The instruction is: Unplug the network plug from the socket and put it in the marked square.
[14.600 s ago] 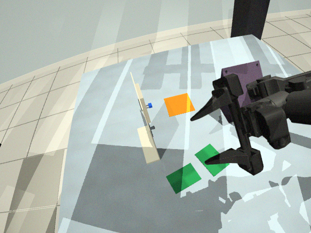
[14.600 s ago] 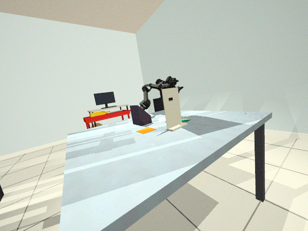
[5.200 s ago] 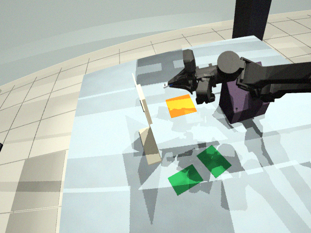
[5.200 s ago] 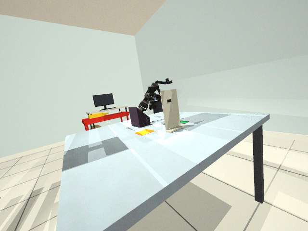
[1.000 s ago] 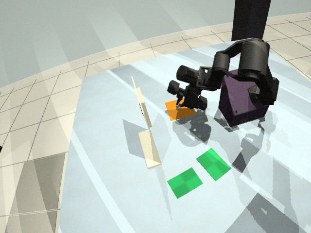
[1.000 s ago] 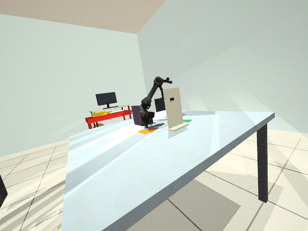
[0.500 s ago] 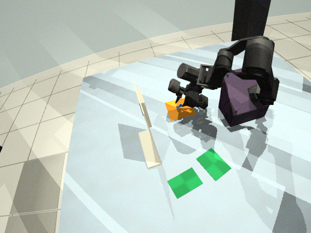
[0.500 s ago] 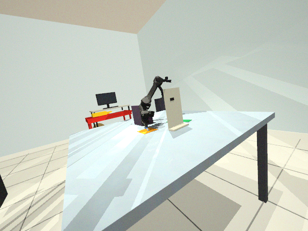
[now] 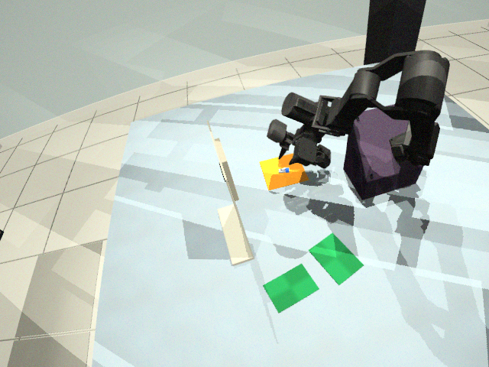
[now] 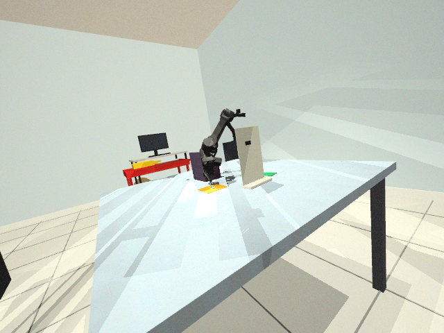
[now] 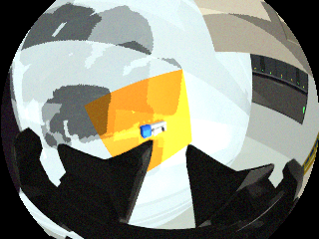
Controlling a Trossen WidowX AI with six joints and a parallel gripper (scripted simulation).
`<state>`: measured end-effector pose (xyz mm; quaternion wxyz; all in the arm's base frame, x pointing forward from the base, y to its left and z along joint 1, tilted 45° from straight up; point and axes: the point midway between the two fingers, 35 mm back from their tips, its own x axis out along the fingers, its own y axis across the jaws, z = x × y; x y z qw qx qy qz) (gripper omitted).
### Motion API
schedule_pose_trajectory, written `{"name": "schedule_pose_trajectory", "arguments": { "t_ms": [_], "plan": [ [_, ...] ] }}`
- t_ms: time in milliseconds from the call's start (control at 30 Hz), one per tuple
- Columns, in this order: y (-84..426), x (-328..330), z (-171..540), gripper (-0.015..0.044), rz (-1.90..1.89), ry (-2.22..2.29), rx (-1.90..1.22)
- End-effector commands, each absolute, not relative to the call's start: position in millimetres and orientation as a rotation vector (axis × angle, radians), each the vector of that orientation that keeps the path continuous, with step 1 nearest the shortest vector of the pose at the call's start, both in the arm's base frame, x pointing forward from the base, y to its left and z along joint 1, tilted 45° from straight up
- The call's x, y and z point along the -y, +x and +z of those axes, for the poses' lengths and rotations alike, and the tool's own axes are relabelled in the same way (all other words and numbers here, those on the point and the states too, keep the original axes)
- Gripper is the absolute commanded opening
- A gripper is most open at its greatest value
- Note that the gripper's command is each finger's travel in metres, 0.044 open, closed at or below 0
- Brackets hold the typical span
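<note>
below, the plug (image 9: 283,170) (image 10: 213,186) (image 11: 153,129) lies on the orange square (image 9: 276,182) (image 10: 205,190) (image 11: 131,119), just beyond the hand's (image 9: 285,158) (image 10: 210,182) (image 11: 169,145) parted, empty fingertips.

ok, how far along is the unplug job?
Done: the plug is out of the panel and lies on the orange square. In hand: nothing; the gripper is open. Left: probably just backing clear, if anything.

Matte black-and-grey arm (image 9: 363,85) (image 10: 218,130), cylindrical joint housings, 2 black tapering fingers on the tool (image 9: 285,157) (image 10: 210,182) (image 11: 169,144).
</note>
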<state>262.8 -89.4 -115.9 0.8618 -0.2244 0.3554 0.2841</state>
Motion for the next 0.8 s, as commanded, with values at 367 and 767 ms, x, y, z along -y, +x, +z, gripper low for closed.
{"name": "schedule_pose_trajectory", "arguments": {
  "t_ms": [367,767],
  "plan": [
    [261,102,-105,0.0156,0.603,-0.473,-0.746],
    [259,114,-94,0.0156,0.603,-0.474,-0.749]
  ]
}}
